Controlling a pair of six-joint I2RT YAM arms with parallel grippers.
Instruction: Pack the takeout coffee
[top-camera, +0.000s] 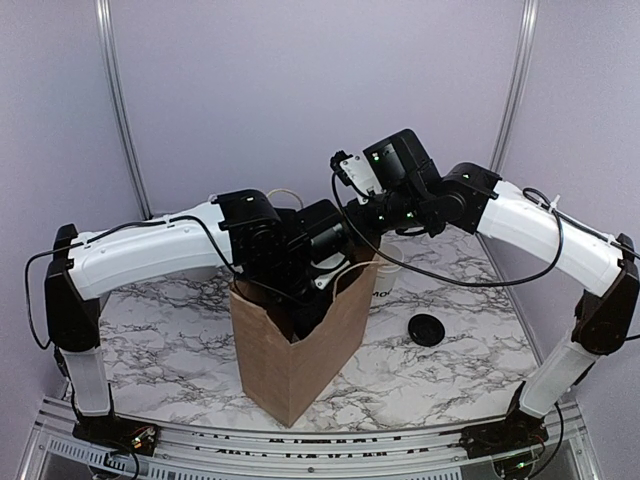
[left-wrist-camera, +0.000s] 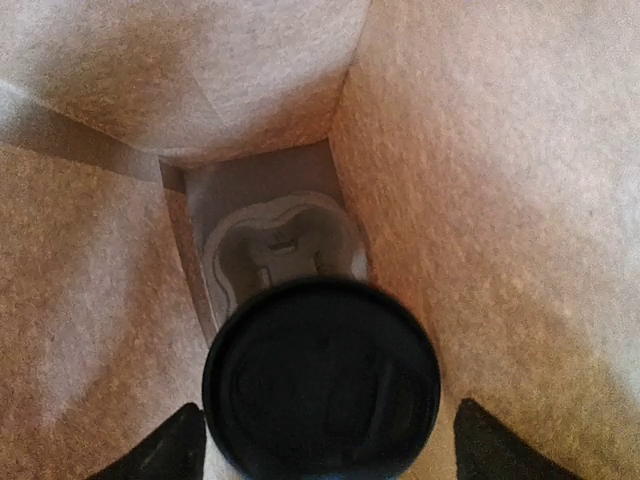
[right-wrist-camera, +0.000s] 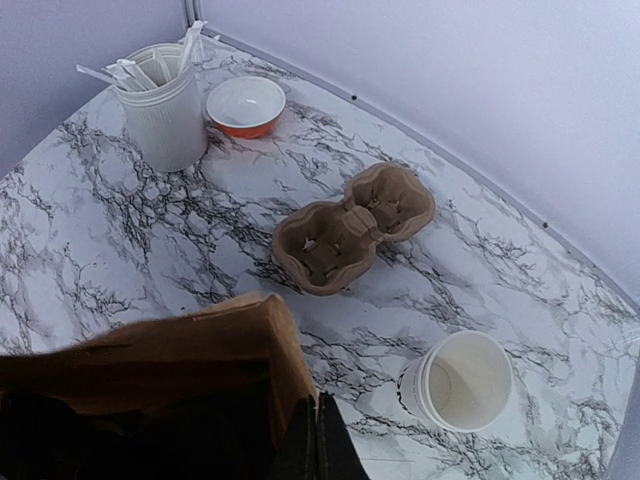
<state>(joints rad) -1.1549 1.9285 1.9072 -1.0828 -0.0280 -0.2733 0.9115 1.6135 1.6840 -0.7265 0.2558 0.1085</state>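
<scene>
The takeout coffee (left-wrist-camera: 320, 380), a small paper cup under a round black plastic lid, stands inside the tall brown paper bag (top-camera: 300, 350). It sits right between the black fingers (left-wrist-camera: 150, 450) of the left pincer (left-wrist-camera: 330, 412), which is open around it. Below it, on the bag's floor, lies a pale moulded-pulp cup carrier (left-wrist-camera: 285, 245).

The right pincer (right-wrist-camera: 318, 430) is closed narrow, pinching the bag's top edge.

On the marble table (right-wrist-camera: 120, 230) there is:
- One brown two-well pulp carrier (right-wrist-camera: 352, 228).
- One lidless white paper cup (right-wrist-camera: 460, 380), near the bag.
- One loose black lid (top-camera: 428, 329).
- One ribbed grey-white utensil holder (right-wrist-camera: 160, 115) with white utensils standing in it.
- One small bowl (right-wrist-camera: 245, 105), white inside and orange outside, just beside the holder.

That makes two carriers, two cups and two lids in all.
</scene>
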